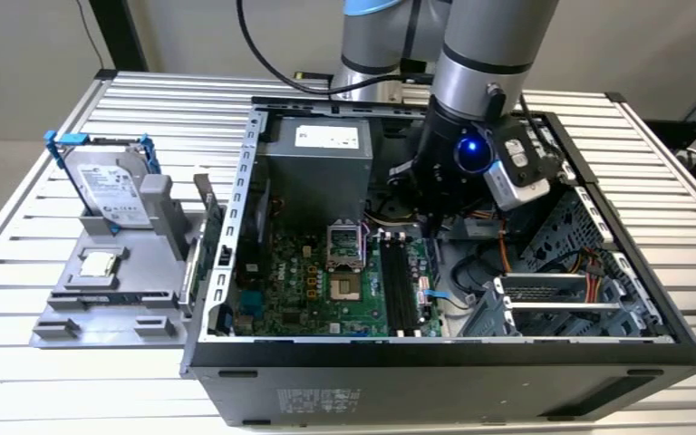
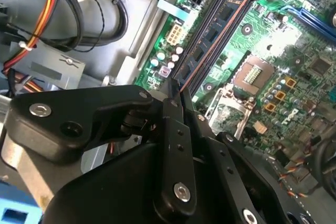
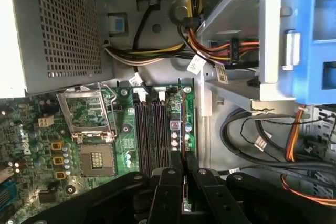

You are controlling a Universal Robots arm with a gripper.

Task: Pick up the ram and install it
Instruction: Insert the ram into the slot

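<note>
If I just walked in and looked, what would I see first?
Probably the big robot arm reaching down into the open computer case. Its gripper is shut on the ram, a thin stick held edge-on just above the long black slots on the green board. A silver hard drive stands outside, toward the exterior view's left.

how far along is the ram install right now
Pick-up looks done: the gripper is shut on the ram, a thin stick seen edge-on in the first wrist view. In hand: it hangs over the black motherboard slots. Left: seating it; the slots look empty.
</note>
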